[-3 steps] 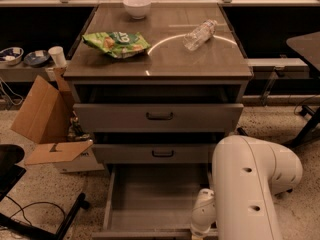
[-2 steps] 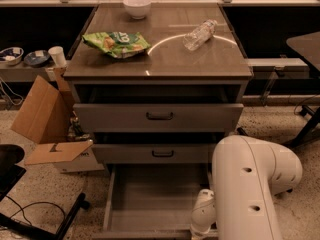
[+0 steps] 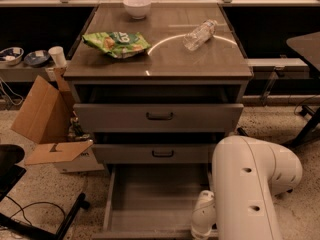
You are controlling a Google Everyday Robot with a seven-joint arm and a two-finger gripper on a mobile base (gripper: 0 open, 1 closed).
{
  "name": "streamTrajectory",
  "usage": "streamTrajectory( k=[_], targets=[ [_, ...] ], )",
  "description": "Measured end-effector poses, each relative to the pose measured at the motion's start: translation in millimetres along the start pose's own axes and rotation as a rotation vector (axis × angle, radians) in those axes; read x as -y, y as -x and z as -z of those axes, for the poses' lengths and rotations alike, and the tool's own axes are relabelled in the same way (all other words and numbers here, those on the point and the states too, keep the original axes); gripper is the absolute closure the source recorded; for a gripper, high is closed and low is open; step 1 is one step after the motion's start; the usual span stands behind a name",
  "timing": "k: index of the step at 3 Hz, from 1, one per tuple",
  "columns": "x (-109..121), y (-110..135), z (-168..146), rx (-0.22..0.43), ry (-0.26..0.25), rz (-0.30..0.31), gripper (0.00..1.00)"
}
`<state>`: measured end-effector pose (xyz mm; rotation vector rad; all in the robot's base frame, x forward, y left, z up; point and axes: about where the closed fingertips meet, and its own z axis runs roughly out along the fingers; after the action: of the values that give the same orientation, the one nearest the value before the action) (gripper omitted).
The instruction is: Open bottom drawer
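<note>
Bowls (image 3: 11, 55), two small ones, stand on a low shelf at the far left, and a pale cup (image 3: 58, 56) stands just beside them. Below the shelf an open cardboard box (image 3: 42, 111) leans against the left side of the cabinet (image 3: 165, 66), with one flap lying flat near the floor. A black chair base (image 3: 30, 219) is in the lower left corner.

On the cabinet top lies a green chip bag (image 3: 116, 43) at the left. A white bowl (image 3: 137, 6) stands near the back edge, and a clear plastic bottle (image 3: 199, 34) lies on its side at the right.

Under the top, the upper drawer (image 3: 120, 118) and the middle drawer (image 3: 125, 154) each show a black handle, with a dark gap above each front.

The bottom drawer (image 3: 155, 199) is pulled far out toward the camera. Its plain grey tray is open to view, and its front reaches the lower edge of the picture.

The white robot arm (image 3: 250, 184) fills the lower right and bends down to the right front part of the bottom drawer. The gripper (image 3: 201, 231) is there, at the lower edge, mostly cut off. I cannot tell whether it grasps anything.

A dark table (image 3: 306, 44) shows at the far right.
</note>
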<state>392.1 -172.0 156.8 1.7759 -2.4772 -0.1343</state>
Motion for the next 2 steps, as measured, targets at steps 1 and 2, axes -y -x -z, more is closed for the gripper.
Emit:
streamTrajectory(
  k=[1, 2],
  targets=[
    [-32.5, -26.4, -8.0, -0.06, 0.07, -0.049, 0.25],
    [-41.9, -33.5, -6.4, -0.082, 0.087, -0.062, 0.5]
  ],
)
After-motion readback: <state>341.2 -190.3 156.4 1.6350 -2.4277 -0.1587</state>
